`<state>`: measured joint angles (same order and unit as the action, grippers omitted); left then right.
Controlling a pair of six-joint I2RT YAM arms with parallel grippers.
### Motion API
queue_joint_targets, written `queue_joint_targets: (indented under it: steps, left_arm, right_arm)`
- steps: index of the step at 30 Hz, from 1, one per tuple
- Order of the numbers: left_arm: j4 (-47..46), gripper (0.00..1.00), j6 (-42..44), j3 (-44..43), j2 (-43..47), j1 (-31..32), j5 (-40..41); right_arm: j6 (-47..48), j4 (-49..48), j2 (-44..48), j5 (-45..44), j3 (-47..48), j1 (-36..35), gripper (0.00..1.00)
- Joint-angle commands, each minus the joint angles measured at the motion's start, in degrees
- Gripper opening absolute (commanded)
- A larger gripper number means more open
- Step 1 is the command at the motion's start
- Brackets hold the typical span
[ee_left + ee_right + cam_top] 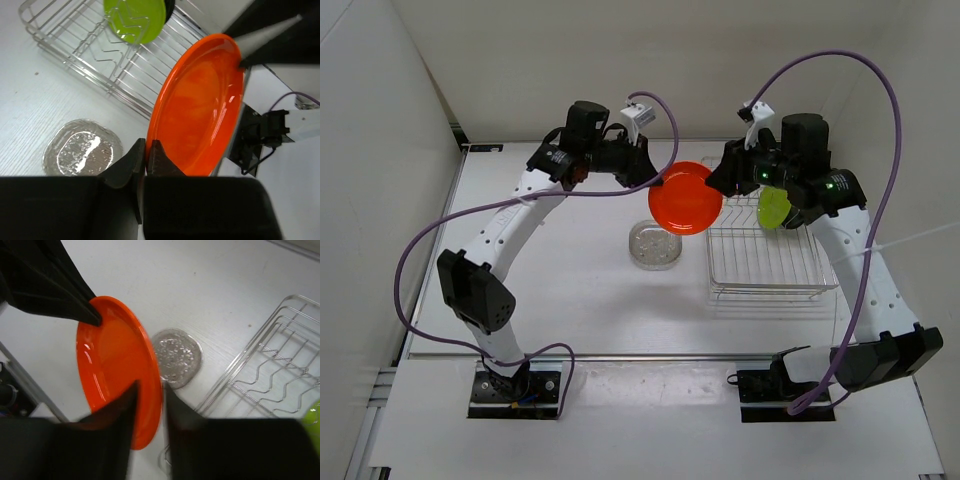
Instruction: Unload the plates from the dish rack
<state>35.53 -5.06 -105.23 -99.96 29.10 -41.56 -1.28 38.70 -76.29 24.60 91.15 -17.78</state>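
The orange plate (685, 197) hangs in the air between the two arms, off the left end of the dish rack (765, 262) and above the bare table (570, 300). From overhead you only see a gripper at each side of it. The left gripper (658, 182) meets its left rim and the right gripper (717, 185) its right rim.

The left wrist camera makes the grip plainer. The left jaws are pressed together on the plate's near rim with nothing showing between them and the plastic, and the plate stands on edge above them. In that same view the black fingers of the other arm are at the far rim.

The right wrist camera shows its own fingers (120, 420) straddling the plate's edge. They stand a little apart, with a sliver of white table between one finger and the rim (the picture is blurred there).

The clear plate (655, 245) lies flat on the table just left of the rack, below the orange one. The lime green plate (774, 208) stands tilted among the wires at the rack's far end, partly hidden overhead by the right arm but open to the left wrist camera
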Motion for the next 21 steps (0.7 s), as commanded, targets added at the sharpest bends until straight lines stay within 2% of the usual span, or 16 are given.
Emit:
queue_joint_targets:
  steps: [1, 2, 3, 4, 5, 8, 10, 11, 16, 21]
  left_arm:
    - [-0.2, 0.11, 0.58, 1.25, 3.98, 0.25, 7.36]
    - [-0.2, 0.11, 0.58, 1.95, 5.38, 0.25, 8.42]
    - [-0.2, 0.11, 1.19, 3.61, 6.18, -0.44, 10.17]
    - [-0.2, 0.11, 1.71, 4.59, 7.05, -1.23, 11.58]
    - [-0.2, 0.11, 2.33, 5.64, 8.89, -1.24, 13.68]
    - [-1.33, 0.11, 5.93, 12.22, 12.5, -4.74, 23.61]
    - [-1.34, 0.11, 7.16, 17.32, 14.97, -8.25, 25.56]
    - [-1.34, 0.11, 7.17, 19.17, 15.49, -12.27, 25.56]
    - [-3.1, 0.11, 9.89, 32.6, 16.82, -23.11, 18.2]
    - [-4.33, 0.11, 11.39, 35.27, 11.82, -29.88, 8.18]
  right_arm:
    - [-0.22, -3.54, 1.49, 1.33, -0.01, -0.15, 0.54]
    - [-0.22, -3.54, 1.5, 0.81, -0.88, -0.15, 0.71]
    - [-0.22, -4.15, 1.5, 0.28, -1.59, -0.15, 0.81]
    - [-0.22, -4.16, 1.5, -1.12, -1.59, -0.15, 0.97]
    - [-0.22, -4.16, 1.5, -2.44, -1.59, -0.15, 1.0]
    - [0.4, -4.16, 2.63, -6.13, -2.74, -0.15, 1.0]
    - [1.71, -4.16, 3.34, -11.22, -3.87, -0.15, 1.0]
    - [1.72, -4.16, 4.04, -12.98, -3.88, -0.15, 1.0]
    - [4.52, -4.16, 6.07, -20.73, -6.77, -0.15, 1.0]
    - [5.75, -4.16, 7.74, -23.28, -9.06, -0.15, 1.0]
